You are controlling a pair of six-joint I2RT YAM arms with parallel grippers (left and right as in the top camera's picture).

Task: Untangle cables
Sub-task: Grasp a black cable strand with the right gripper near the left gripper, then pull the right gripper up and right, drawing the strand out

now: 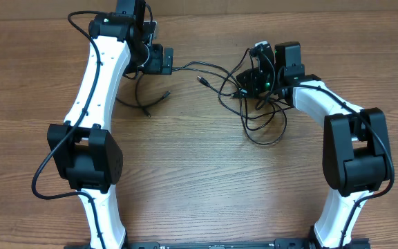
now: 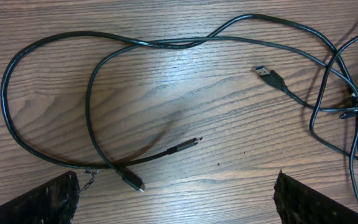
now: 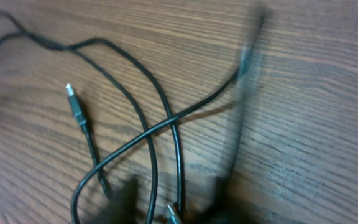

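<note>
Black cables (image 1: 216,69) lie tangled across the wooden table. One loop lies at the left (image 1: 144,100), a knot of loops at the right (image 1: 261,117). My left gripper (image 1: 159,61) is open and empty above the left loop (image 2: 48,99). The left wrist view shows a USB plug (image 2: 269,73) and two small plugs (image 2: 188,145), (image 2: 134,182) lying loose. My right gripper (image 1: 258,77) sits over the right knot, closing on a black cable (image 3: 241,74) that rises blurred towards the camera. Crossed strands (image 3: 166,124) and a USB plug (image 3: 74,106) lie below it.
The wooden table (image 1: 206,180) carries only the cables and both arms. The left arm's base link (image 1: 85,155) and the right arm's base link (image 1: 354,149) stand over the front half. The table runs on behind the grippers.
</note>
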